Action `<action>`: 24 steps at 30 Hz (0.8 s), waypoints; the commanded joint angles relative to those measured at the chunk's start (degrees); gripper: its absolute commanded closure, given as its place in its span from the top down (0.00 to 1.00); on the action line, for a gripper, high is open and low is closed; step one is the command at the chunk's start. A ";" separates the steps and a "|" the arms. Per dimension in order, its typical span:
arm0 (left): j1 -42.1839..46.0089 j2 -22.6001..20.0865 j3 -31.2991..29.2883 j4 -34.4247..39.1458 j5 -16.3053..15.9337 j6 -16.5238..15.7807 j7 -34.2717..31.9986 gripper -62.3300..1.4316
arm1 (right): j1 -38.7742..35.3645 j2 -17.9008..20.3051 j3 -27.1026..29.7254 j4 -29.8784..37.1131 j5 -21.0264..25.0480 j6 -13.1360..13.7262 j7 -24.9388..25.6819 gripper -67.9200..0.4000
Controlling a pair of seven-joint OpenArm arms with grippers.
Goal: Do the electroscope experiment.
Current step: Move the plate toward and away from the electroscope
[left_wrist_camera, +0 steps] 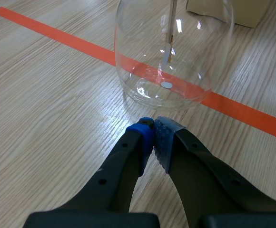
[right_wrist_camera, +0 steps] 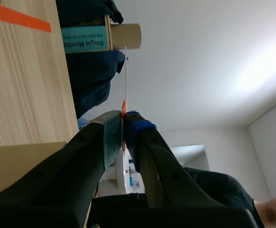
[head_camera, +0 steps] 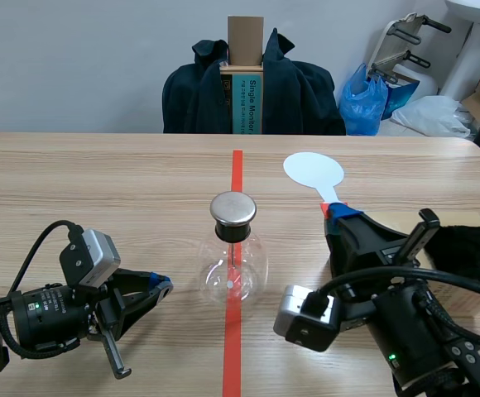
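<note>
The electroscope, a round clear glass flask with a metal cap and a thin rod inside, stands on the red tape line at mid-table. My left gripper rests low on the table just left of it, shut on nothing. In the left wrist view its fingertips meet just short of the flask. My right gripper is shut on the handle of a white round paddle, which points away to the right of the flask. The right wrist view shows the paddle edge-on between my right gripper's pads.
A black furry cloth lies on a tan box at the right edge, beside the right arm. Behind the far table edge stands a chair with a dark jacket and a cardboard box.
</note>
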 commanded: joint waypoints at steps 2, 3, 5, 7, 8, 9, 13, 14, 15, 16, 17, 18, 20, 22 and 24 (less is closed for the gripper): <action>-0.44 0.15 -0.15 1.29 -0.39 -0.09 -0.81 0.07 | 0.70 0.61 0.52 0.74 0.39 -0.81 2.51 0.02; -0.44 0.15 -0.15 1.29 -0.39 -0.09 -0.81 0.07 | 0.70 0.61 0.52 0.74 0.37 -0.81 3.69 0.02; -0.44 0.15 -0.15 1.29 -0.39 -0.09 -0.81 0.07 | 0.70 0.61 0.52 0.74 0.37 -0.81 6.29 0.02; -0.44 0.15 -0.15 1.29 -0.39 -0.09 -0.81 0.07 | 0.70 0.61 0.52 0.74 0.35 -0.81 9.05 0.02; -0.44 0.15 -0.15 1.29 -0.39 -0.09 -0.81 0.07 | 0.70 0.61 0.52 0.74 0.22 -0.81 10.38 0.02; -0.44 0.15 -0.15 1.29 -0.39 -0.09 -0.81 0.07 | 0.70 0.61 0.52 0.74 -0.04 -0.81 11.56 0.02; -0.44 0.15 -0.15 1.29 -0.39 -0.09 -0.81 0.07 | 0.70 0.61 0.52 0.74 -1.09 -0.81 15.89 0.02; -0.44 0.15 -0.15 1.29 -0.39 -0.09 -0.81 0.07 | 0.70 0.61 0.52 0.74 -1.09 -0.81 16.94 0.02; -0.44 0.15 -0.15 1.29 -0.39 -0.09 -0.81 0.07 | 0.70 0.61 0.52 0.74 -1.09 -0.81 17.81 0.02; -0.44 0.15 -0.15 1.29 -0.39 -0.09 -0.81 0.07 | 0.70 0.61 0.52 0.74 -1.09 -0.81 18.56 0.02; -0.44 0.15 -0.15 1.29 -0.39 -0.09 -0.81 0.07 | 0.70 0.61 0.52 0.74 -1.09 -0.81 19.28 0.02; -0.44 0.15 -0.15 1.29 -0.39 -0.09 -0.81 0.07 | 0.70 0.61 0.52 0.74 -1.09 -0.81 19.91 0.02; -0.44 0.15 -0.15 1.29 -0.39 -0.09 -0.81 0.07 | 0.70 0.61 0.52 0.74 -1.09 -0.81 20.94 0.02; -0.44 0.15 -0.15 1.29 -0.39 -0.09 -0.81 0.07 | 0.70 0.61 0.52 0.74 -1.09 -0.81 21.88 0.02; -0.44 0.15 -0.15 1.29 -0.39 -0.09 -0.81 0.07 | 0.70 0.61 0.52 0.74 -1.09 -0.81 22.71 0.02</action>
